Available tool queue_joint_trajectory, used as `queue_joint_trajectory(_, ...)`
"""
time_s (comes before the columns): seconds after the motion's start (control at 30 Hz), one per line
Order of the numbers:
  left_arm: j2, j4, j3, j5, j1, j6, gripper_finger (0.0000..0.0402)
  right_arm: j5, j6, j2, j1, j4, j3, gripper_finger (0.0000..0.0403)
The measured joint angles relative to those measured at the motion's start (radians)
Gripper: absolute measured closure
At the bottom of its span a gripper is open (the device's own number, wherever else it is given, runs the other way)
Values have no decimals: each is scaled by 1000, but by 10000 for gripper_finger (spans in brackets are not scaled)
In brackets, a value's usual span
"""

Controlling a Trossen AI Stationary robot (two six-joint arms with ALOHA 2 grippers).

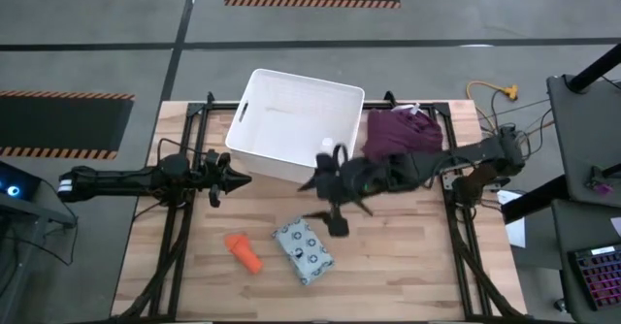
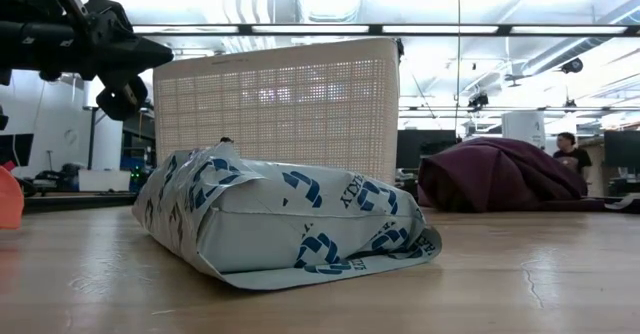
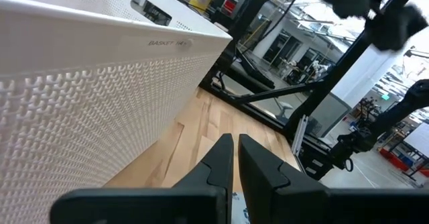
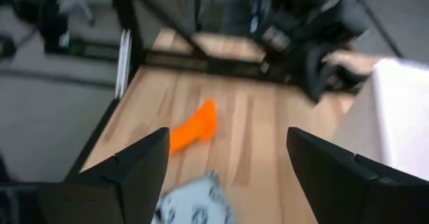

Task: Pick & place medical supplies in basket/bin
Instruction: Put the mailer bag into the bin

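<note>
The white basket (image 1: pixel 291 120) stands at the table's far middle; a tiny white item (image 1: pixel 326 145) lies inside it at its near right corner. The grey-blue dotted packet (image 1: pixel 303 251) and the orange tapered piece (image 1: pixel 245 251) lie flat on the table near the front edge. Both also show in the right wrist view, the packet (image 4: pixel 194 207) and the orange piece (image 4: pixel 194 127). My right gripper (image 1: pixel 325 188) hovers part open and empty above the table, between the basket's near right corner and the packet. My left gripper (image 1: pixel 238 178) is shut and empty at the basket's near left side.
A maroon cloth heap (image 1: pixel 403 132) lies right of the basket, under my right arm. Black frame rails run along the table's left and right sides. Bare wood lies in front of the packet. A person (image 2: pixel 570 152) stands far off in the room.
</note>
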Motion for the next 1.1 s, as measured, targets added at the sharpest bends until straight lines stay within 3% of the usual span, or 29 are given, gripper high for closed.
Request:
queue_joint_trajectory(0.47,0,0,0,-1,0,0,396,-10,236,135,137,-49,-3,144)
queue_joint_trajectory(1.1,0,0,0,-11,0,76,396,12,733,392,199,180,0,155)
